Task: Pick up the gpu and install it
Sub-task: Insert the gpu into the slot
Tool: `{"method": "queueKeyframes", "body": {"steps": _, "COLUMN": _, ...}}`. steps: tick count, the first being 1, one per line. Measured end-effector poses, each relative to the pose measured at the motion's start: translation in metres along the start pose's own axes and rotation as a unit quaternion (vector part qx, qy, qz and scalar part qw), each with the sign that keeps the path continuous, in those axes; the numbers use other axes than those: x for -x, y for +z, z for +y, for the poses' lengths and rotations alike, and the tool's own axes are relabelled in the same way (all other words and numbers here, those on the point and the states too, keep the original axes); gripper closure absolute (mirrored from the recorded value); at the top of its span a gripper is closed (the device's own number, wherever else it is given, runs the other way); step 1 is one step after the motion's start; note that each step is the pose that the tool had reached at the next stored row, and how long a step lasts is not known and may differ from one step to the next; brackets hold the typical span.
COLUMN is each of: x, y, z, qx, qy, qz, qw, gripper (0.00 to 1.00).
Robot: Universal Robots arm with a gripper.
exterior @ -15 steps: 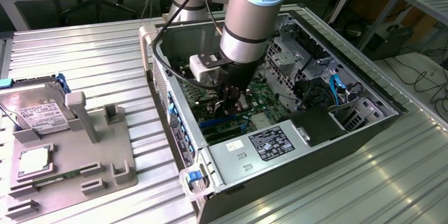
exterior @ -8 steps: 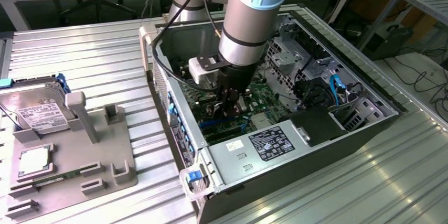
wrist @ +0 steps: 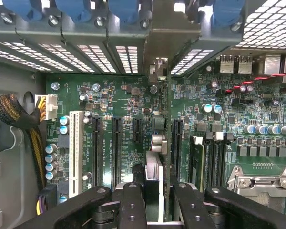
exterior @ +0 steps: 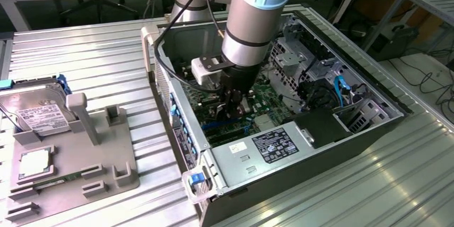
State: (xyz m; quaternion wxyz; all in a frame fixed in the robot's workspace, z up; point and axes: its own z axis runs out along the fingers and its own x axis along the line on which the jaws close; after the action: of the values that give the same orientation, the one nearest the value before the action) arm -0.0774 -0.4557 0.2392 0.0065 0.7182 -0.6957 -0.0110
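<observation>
Black claw links are sitting closest to the wrist camera, and the fingers are pinching narrowly on the gpu, which is showing edge-on as a thin upright card running away toward the rear wall of the computer case. In the exterior view the arm is reaching down into the open case, which is lying on the ribbed metal surface, with the claw low over the motherboard, just far of the power supply. The card is hanging between two black expansion slots; whether its lower edge is meeting a slot is hidden behind the claw. Misalignment is looking like the main risk: if the edge is sitting beside the slot rather than over it, downward pressure would be bending the card or gouging the board. Its silver bracket is lying close to the rear frame and could be catching there, tilting the card in so narrow a pinch. The memory sticks and small capacitors are standing near enough for a sideways slip to strike them. Well apart on the exterior view's left, a hard drive is resting in a grey fixture.
</observation>
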Motion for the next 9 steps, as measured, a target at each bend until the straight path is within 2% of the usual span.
{"method": "queueKeyframes", "body": {"steps": 9, "x": 0.0009, "y": -0.0002, "z": -0.0005, "qx": 0.0, "qy": 0.0, "qz": 0.0001, "qw": 1.0, "gripper": 0.72}}
